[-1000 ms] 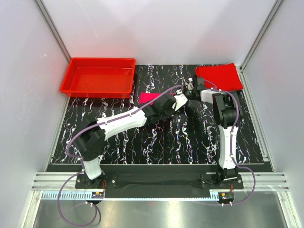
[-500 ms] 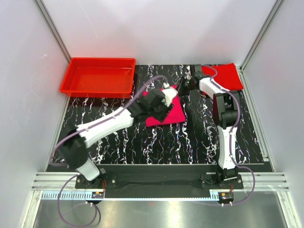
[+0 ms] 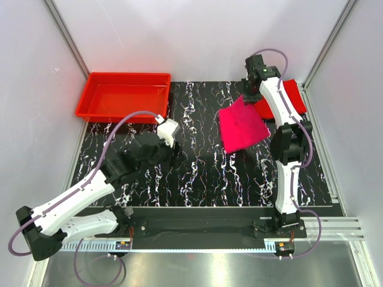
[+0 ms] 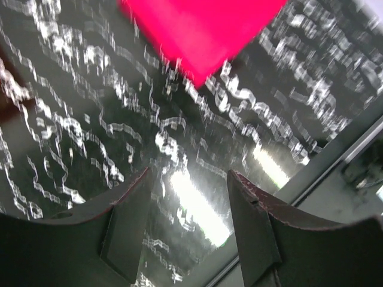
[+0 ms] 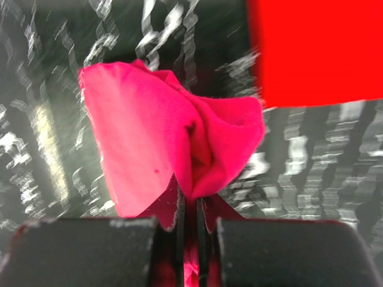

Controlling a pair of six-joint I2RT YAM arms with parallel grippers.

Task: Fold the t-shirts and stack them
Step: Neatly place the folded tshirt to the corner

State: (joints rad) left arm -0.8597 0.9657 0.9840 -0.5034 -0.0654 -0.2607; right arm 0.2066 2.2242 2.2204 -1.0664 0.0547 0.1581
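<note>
We find the tray [image 3: 122,98] far left on the table [image 3: 203,170], the folded t-shirt [image 3: 296,95] far right. The other t-shirt [image 3: 241,124] hangs just left of it from our right gripper [image 5: 188,203].

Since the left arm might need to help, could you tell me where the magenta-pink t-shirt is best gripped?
Probably its free near-left corner, approached from the left, low over the table. The right gripper pinches a bunched far edge, so the folded magenta-pink t-shirt slants down from there, leaving that corner thin, exposed and facing the open left gripper.
</note>
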